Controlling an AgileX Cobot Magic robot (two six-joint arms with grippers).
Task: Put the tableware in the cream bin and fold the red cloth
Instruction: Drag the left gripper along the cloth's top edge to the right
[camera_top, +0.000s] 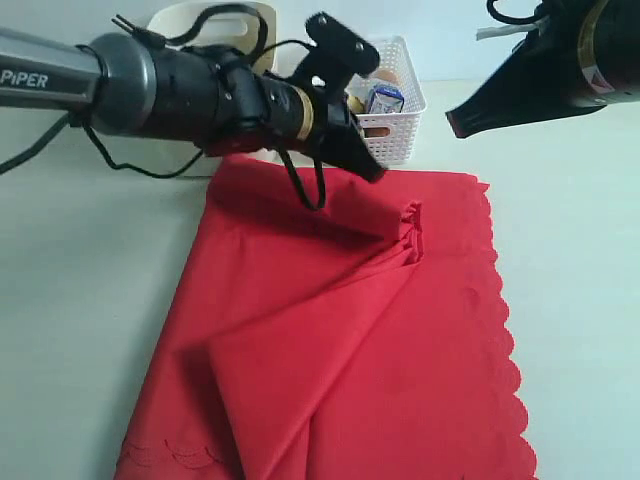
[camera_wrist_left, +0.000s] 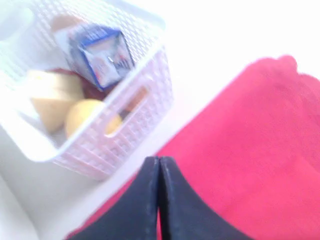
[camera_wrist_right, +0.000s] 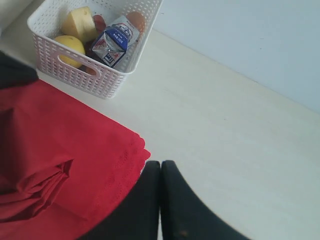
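The red cloth lies on the table partly folded, one flap turned diagonally over it and a bunched corner near its far edge. Its scalloped edge runs down the right side. My left gripper hovers just above the cloth's far edge, shut with nothing in it; its wrist view shows the gripper over the cloth. My right gripper hangs shut and empty above the bare table, beside the cloth's far right corner. Most of the cream bin is hidden behind my left arm. No tableware shows.
A white lattice basket stands just beyond the cloth's far edge. It holds a blue-white milk packet, a lemon and cheese. Pale tabletop stretches to the right of the cloth.
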